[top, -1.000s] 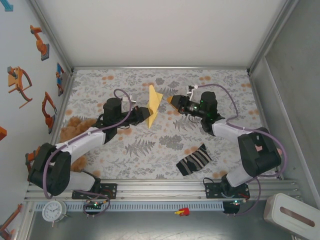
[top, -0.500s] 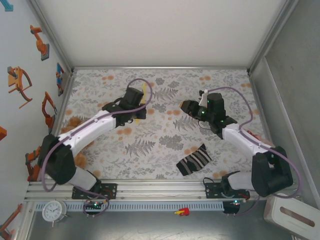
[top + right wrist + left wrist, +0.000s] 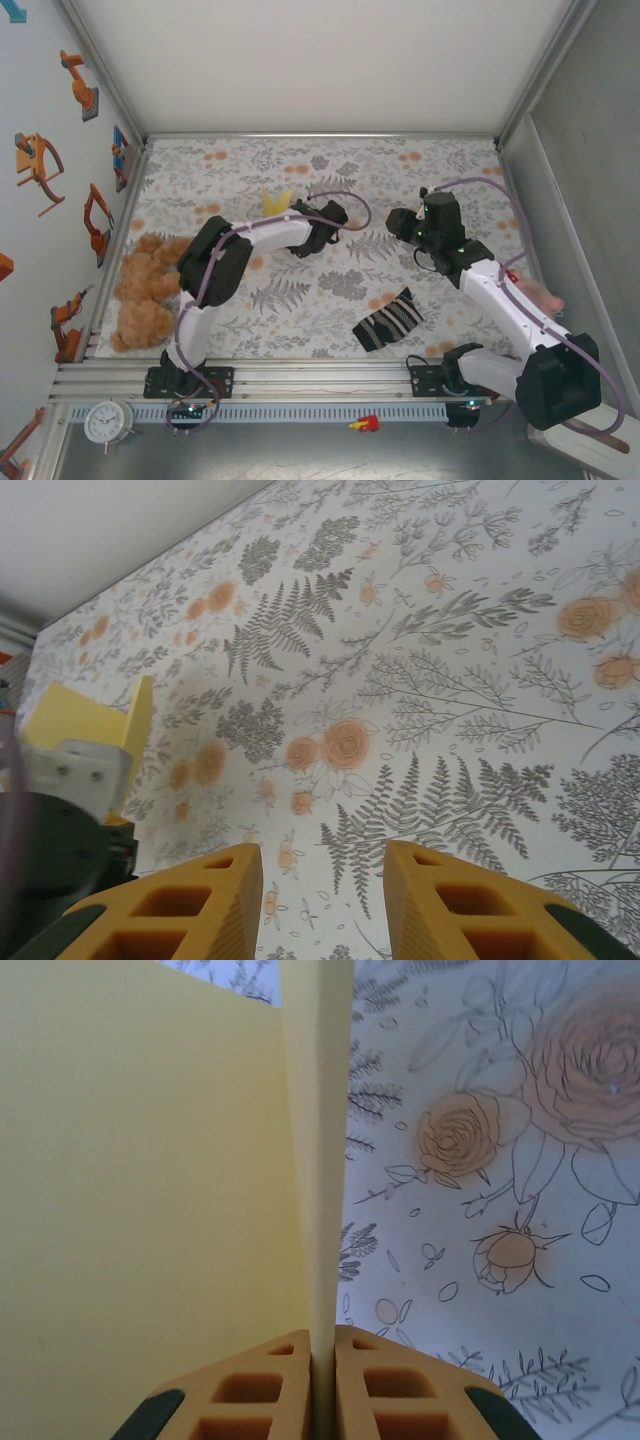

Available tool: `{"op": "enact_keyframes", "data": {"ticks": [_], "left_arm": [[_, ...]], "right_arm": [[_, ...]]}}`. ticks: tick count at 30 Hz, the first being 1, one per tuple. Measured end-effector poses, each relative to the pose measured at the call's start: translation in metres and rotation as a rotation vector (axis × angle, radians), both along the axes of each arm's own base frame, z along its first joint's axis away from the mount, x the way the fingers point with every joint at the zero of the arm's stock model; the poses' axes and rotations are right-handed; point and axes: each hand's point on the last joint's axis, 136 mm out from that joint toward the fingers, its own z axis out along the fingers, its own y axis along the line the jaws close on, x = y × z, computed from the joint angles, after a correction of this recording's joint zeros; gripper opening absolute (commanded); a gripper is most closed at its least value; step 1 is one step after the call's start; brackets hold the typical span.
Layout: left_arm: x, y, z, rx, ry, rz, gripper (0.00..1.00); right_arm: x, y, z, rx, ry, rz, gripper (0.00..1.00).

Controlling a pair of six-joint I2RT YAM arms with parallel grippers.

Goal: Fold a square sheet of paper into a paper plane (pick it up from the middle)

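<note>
Left end effector [image 3: 322, 1358], clamping the paper plane [image 3: 150, 1180], swung leftward; right end effector [image 3: 322, 880] backed off, half-open, empty.

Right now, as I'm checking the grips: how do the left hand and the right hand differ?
The left hand is shut on the folded yellow paper; the right hand is open and empty. The left hand lies farther left on the floral cloth than the right hand. Both have orange fingers.
</note>
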Motion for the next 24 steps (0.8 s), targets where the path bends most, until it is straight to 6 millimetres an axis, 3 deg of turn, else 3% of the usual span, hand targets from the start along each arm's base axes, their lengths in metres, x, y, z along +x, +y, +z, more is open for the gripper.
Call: {"op": "enact_keyframes", "data": {"ticks": [6, 20, 24], "left_arm": [[-0.008, 0.001, -0.026, 0.078, 0.056, -0.002, 0.19], [-0.018, -0.011, -0.036, -0.052, 0.129, 0.035, 0.35], [-0.025, -0.022, -0.035, -0.168, 0.161, 0.056, 0.39]], "right_arm": [[-0.002, -0.002, -0.004, -0.015, 0.014, -0.004, 0.36], [-0.002, 0.001, -0.015, -0.015, 0.047, 0.007, 0.35], [-0.003, 0.001, -0.015, -0.011, 0.049, 0.012, 0.36]]}}
